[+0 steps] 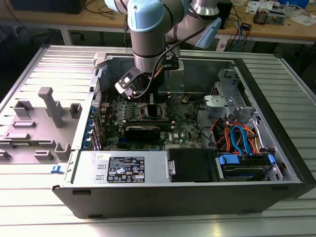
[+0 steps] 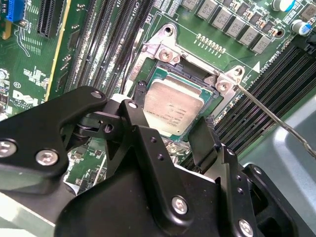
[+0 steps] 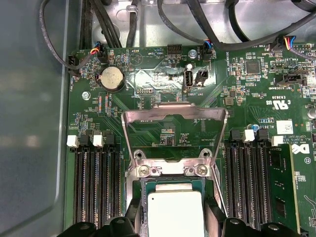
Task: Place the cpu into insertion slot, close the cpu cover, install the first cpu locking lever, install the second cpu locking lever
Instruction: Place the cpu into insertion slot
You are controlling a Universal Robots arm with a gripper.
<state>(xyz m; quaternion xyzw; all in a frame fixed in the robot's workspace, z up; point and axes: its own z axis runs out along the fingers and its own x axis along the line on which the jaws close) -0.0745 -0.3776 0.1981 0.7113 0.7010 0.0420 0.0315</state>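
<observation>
The cpu [image 2: 172, 108] lies flat in the insertion slot [image 2: 195, 79], the fingers [image 2: 205, 140] spread astride it, seemingly to seat it squarely; the cpu cover [image 3: 173, 109] stands raised, leaving the slot open.

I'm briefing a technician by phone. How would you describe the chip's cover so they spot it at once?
Inside the open computer case, look at the green board, between two banks of long black slots. There a socket holds the grey chip. The cover is the thin silver frame hinged open beside it, board showing through its big window.
</observation>
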